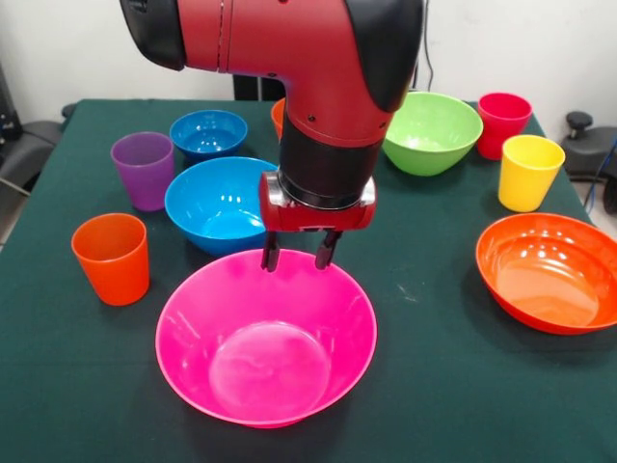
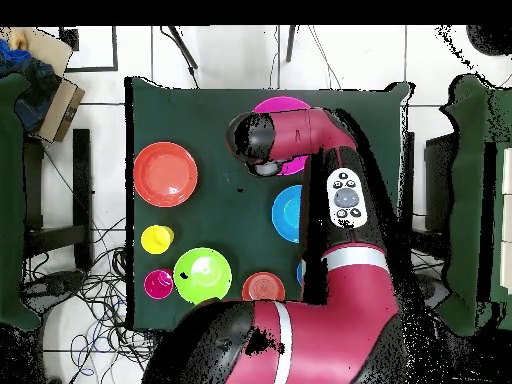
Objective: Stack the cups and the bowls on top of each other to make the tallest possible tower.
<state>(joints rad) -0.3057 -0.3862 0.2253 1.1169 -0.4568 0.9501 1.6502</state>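
No text, label, brand, number or sign can be read in either view. The cups and bowls are plain single colours with no printing. The white button panel [image 2: 346, 197] on the arm in the overhead view carries small dark round marks, too small to read as characters.

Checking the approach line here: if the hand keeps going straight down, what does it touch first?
Most likely the far rim of the pink bowl: the open hand hangs right above that edge, though depth is hard to judge, so it could land just inside.
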